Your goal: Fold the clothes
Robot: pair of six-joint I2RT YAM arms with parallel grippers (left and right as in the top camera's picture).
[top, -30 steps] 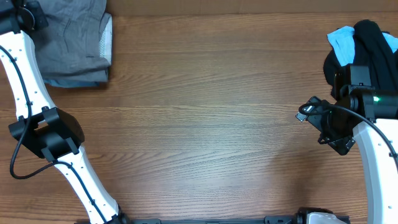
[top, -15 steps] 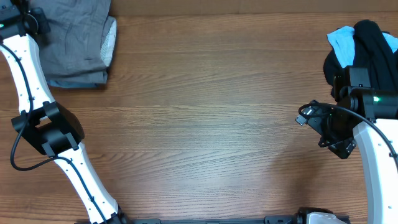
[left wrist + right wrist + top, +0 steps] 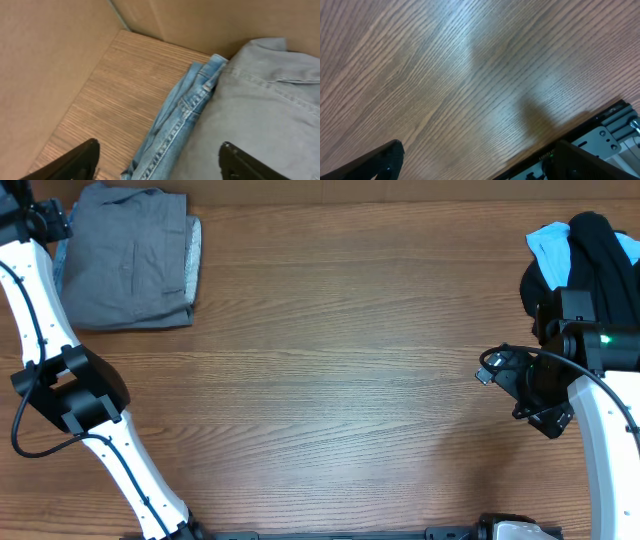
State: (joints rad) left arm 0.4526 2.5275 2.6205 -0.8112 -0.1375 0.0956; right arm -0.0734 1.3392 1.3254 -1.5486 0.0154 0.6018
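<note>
The grey shorts (image 3: 130,255) lie folded and flat at the table's far left corner. In the left wrist view the grey shorts (image 3: 260,100) rest on light-blue denim shorts (image 3: 185,115), whose edge (image 3: 62,265) sticks out on the left. My left gripper (image 3: 55,225) hovers over that edge, and the left wrist view shows this gripper (image 3: 160,160) open and holding nothing. A black garment (image 3: 600,240) and a pale-blue garment (image 3: 548,242) are heaped at the far right. My right gripper (image 3: 497,366) is in front of them; the same gripper (image 3: 475,160) is open over bare wood.
Brown cardboard walls (image 3: 50,50) meet in a corner just behind the left pile. The table's edge and a metal frame (image 3: 615,125) show beside the right gripper. The wooden table (image 3: 340,380) stretches between the two piles.
My left gripper has opened and let go of the grey shorts, which now lie flatter and further right. The right arm has barely moved.
</note>
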